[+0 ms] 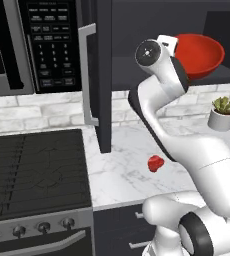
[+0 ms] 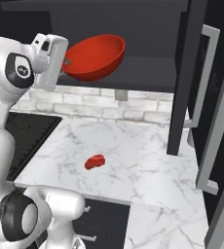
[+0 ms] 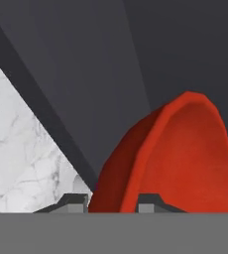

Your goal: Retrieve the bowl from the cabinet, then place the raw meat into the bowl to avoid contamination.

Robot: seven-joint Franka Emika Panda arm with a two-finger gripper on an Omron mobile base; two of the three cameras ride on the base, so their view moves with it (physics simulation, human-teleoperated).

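Observation:
The glossy red bowl (image 1: 203,55) (image 2: 97,56) hangs tilted at the mouth of the open dark cabinet (image 1: 104,75) (image 2: 184,73), level with its lower shelf. My gripper (image 2: 65,62) (image 3: 111,202) is shut on the bowl's near rim. In the hand view one fingertip (image 3: 76,201) sits outside the rim and the other inside the bowl (image 3: 185,163). The raw meat (image 1: 155,163) (image 2: 94,161), a small red lump, lies on the marble counter (image 1: 122,175) (image 2: 133,141), below and in front of the bowl.
A black microwave (image 1: 37,45) hangs above the stove (image 1: 34,170) on the left. A small white plant pot (image 1: 222,114) stands at the back right of the counter. Open cabinet doors with long silver handles (image 2: 209,107) jut out on the right.

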